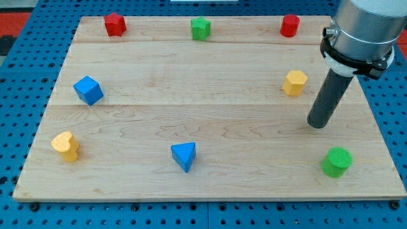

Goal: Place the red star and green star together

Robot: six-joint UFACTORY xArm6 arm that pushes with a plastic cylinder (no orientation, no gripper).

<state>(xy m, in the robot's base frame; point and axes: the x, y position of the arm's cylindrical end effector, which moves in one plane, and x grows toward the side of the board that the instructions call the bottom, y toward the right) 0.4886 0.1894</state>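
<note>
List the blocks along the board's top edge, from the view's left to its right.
Red star → green star → red cylinder.

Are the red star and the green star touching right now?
Apart. The camera view shows the red star and green star along the board's top edge with bare wood between them.

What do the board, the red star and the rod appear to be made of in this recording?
The board looks like pale, unvarnished or lightly sealed wood: grain lines and plank seams show. The red star seems to be painted wood or moulded plastic, uniformly coloured with a matt look; the picture leaves that open. The rod ending in my tip looks like dark matt plastic or coated metal, with no shine.
</note>
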